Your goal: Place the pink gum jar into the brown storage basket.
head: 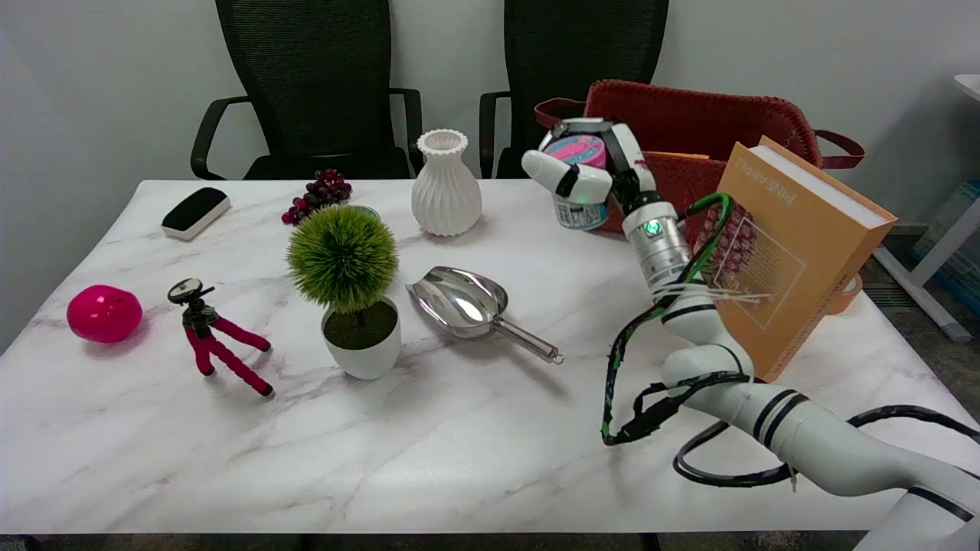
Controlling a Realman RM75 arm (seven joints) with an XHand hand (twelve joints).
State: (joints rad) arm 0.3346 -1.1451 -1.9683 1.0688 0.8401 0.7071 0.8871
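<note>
The gum jar [579, 155], with a pink lid and a white and blue body, is held in my right hand [593, 170], whose fingers wrap around its top and sides. Jar and hand hang well above the table at the far right, right in front of the left part of the brown woven storage basket [689, 115]. The basket stands at the table's back right edge, with a handle on each end. The jar's lower part shows below my thumb.
An orange book [796, 252] leans upright right of my forearm, hiding part of the basket. A white vase [446, 184], metal scoop [467, 302], potted green plant [348, 287], grapes [318, 195], pink tripod [214, 337], pink ball [103, 314] and a black-and-white eraser [195, 212] lie left.
</note>
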